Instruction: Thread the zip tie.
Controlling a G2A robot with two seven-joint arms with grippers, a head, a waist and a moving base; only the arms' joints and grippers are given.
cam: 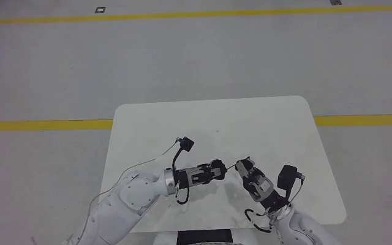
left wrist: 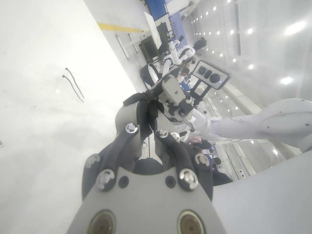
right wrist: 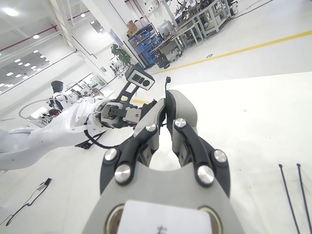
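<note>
The thin black plastic zip tie (right wrist: 167, 86) is up off the white rounded worktop (cam: 184, 122), over its near middle, spanning the short gap between my two hands. The right hand (right wrist: 166, 103) is clamped fully shut on the strap, and the square head pokes out just past its fingertips. The left hand (left wrist: 146, 108) is closed too. I believe it pinches the tail end, though the strap is too thin there for me to be sure.

To thread this well, I would hold the right hand fixed as the anchor and let only the left one travel. First I would turn the head so its slot faces the left hand. Then I would bring the tail in along the slot's axis, slowly, with a short free tip so it does not bow away. The grip should be firm but not crushing.

Two spare black zip ties (left wrist: 75, 83) lie flat on the worktop, well apart from both hands.
</note>
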